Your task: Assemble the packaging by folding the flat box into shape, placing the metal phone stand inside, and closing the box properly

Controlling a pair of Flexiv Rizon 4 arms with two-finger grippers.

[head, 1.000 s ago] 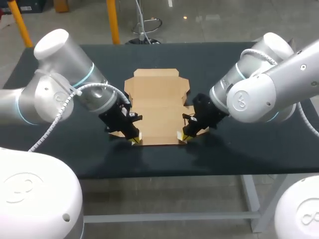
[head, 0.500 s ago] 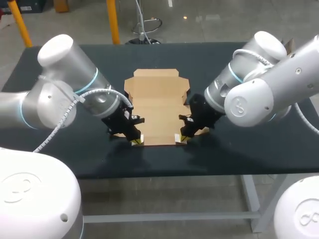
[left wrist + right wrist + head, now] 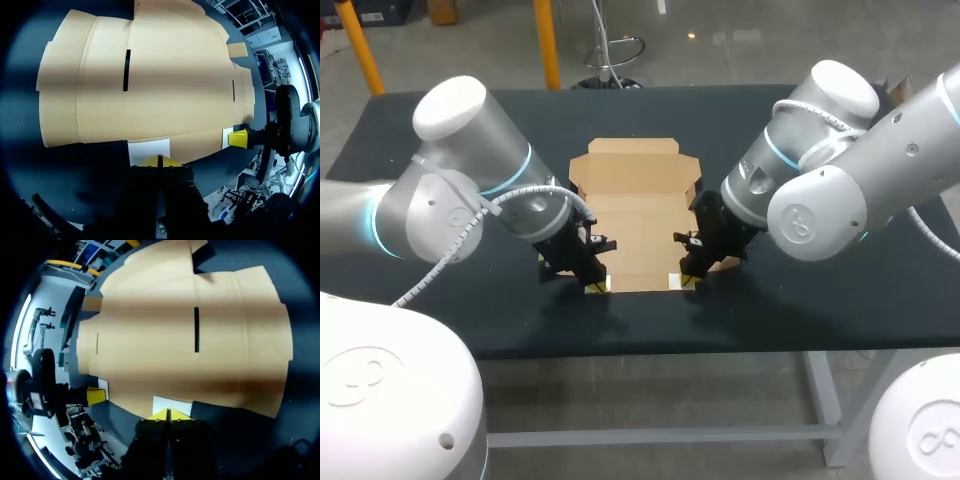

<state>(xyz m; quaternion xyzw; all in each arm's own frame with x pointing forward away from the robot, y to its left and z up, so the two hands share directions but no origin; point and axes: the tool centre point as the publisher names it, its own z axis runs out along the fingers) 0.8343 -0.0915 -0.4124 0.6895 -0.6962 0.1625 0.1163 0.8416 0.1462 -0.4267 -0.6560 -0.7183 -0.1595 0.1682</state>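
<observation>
Going wrong from here: you have both grippers down at the near edge of the flat box point(image 3: 635, 205); if the tips ride over the card instead of catching it, I judge the sheet skids toward 12 o'clock across the table point(image 3: 820, 290) rather than folding
Uneven lift: if one arm raises its corner ahead of the other, the sheet likely twists and creases away from its fold lines
Snagging: each side panel has a narrow slot point(image 3: 126, 70); a tip dragged across one could tear the card
Container: the box is the only one here; it lies fully flat at the table's centre, no walls up, nothing in it or on it
Metal phone stand: it shows in no view, so you cannot place it from here
Left side: your left gripper point(image 3: 592, 287) sits at the box's 7 o'clock corner, yellow tips pressed together with only a thin seam between them; it holds nothing that you can see, and the tips meet a white patch point(image 3: 149, 150) on the card's near edge
Right side: your right gripper point(image 3: 684, 281) mirrors it at the 5 o'clock corner, tips likewise closed together on nothing visible, against a matching white patch
Stage: by my reading, folding has not begun
</observation>
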